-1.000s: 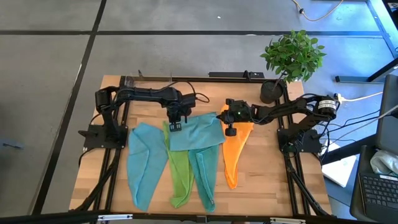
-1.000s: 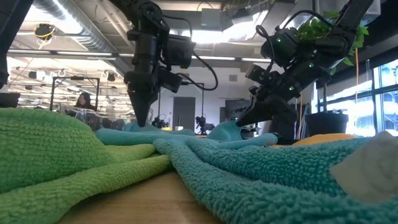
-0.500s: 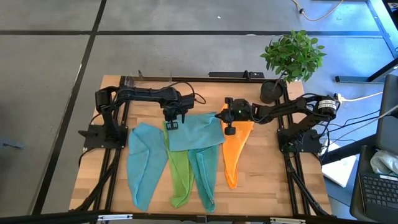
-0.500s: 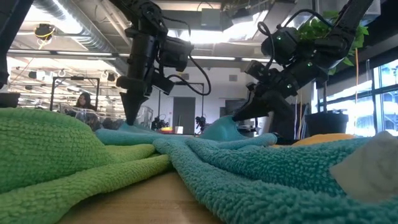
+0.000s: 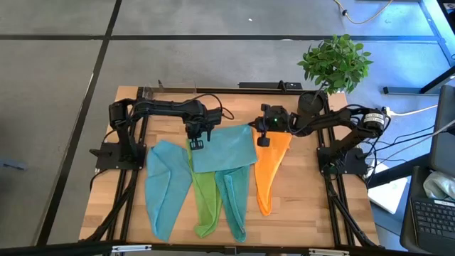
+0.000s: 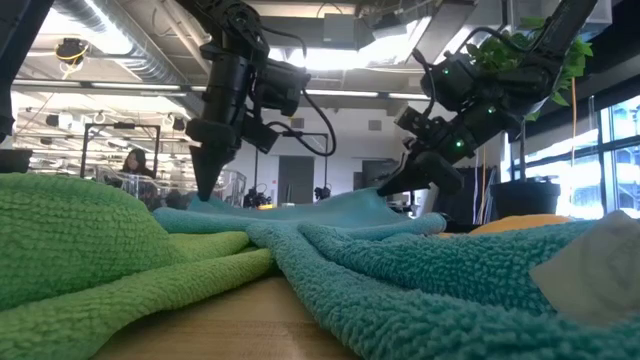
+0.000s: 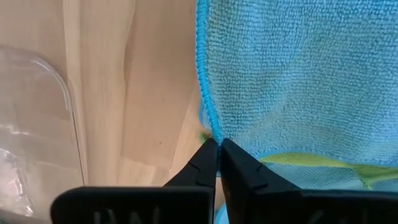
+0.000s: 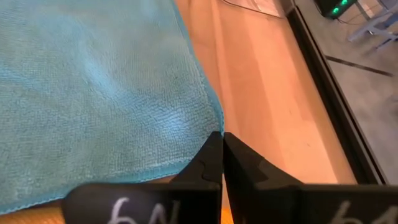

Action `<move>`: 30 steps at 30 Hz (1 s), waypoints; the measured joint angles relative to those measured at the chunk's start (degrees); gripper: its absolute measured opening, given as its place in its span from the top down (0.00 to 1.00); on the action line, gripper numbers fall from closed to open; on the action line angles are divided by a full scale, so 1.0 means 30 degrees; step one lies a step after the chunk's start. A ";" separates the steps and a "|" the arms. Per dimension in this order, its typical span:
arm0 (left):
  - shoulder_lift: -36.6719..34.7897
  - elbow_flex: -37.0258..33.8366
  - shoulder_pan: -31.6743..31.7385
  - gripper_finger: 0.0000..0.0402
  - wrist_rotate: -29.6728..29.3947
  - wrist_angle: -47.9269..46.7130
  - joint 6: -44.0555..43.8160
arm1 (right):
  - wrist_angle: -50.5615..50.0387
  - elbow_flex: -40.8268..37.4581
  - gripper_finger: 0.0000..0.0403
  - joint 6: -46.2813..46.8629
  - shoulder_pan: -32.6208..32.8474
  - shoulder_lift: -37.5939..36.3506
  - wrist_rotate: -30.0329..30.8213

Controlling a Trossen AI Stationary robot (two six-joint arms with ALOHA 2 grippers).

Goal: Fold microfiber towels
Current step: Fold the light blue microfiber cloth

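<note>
A light blue towel lies spread across the far ends of the lime green towel and the teal towel. My left gripper is shut on its left edge. My right gripper is shut on its far right corner. A second light blue towel lies at the left and an orange towel at the right, both on the table. In the low view the left gripper and the right gripper stand at the ends of the blue sheet. My left gripper pinches the light blue towel's left edge, near its far left corner, between its two fingers from above, pointing down. The cloth beside it lies low over the green towel. My right gripper pinches the towel's far right corner between its two fingers, slanting down from the right. The corner is a little above the table, and the cloth runs fairly taut toward the left gripper.
A potted plant stands at the table's far right corner. A clear plastic piece lies on the wood by the left gripper. Bare wood shows to the right of the orange towel and along the far edge.
My right gripper has moved toward the far edge with the towel's corner, and my left gripper has moved a little toward the left edge. The raised hump of blue cloth between them has been drawn out flatter and more taut. Both grippers have stayed shut.
</note>
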 joint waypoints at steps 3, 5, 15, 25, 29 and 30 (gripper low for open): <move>0.0000 0.0000 -0.0003 0.98 0.0007 -0.0052 -0.0048 | -0.0002 0.0000 0.98 0.0335 -0.0165 0.0000 -0.0135; 0.0000 0.0000 0.0005 0.98 0.0007 -0.0128 -0.0048 | -0.0017 0.0000 0.98 0.0534 -0.0242 0.0000 -0.0140; 0.0000 -0.0675 -0.0001 0.98 0.0015 -0.0191 -0.0050 | -0.0038 0.0000 0.85 0.1164 -0.0235 0.0007 -0.0133; 0.0007 -0.1260 -0.0003 0.91 -0.2752 0.2198 0.0644 | 0.0166 0.0000 0.74 0.2145 0.0034 0.0007 -0.0140; 0.0007 -0.1253 0.0034 0.89 -0.3271 0.2939 0.1031 | 0.0158 0.0000 0.73 0.2936 0.0588 0.0007 -0.0366; 0.0007 -0.1253 0.0034 0.88 -0.3237 0.2924 0.1025 | 0.0145 0.0000 0.73 0.2956 0.0726 0.0007 -0.0573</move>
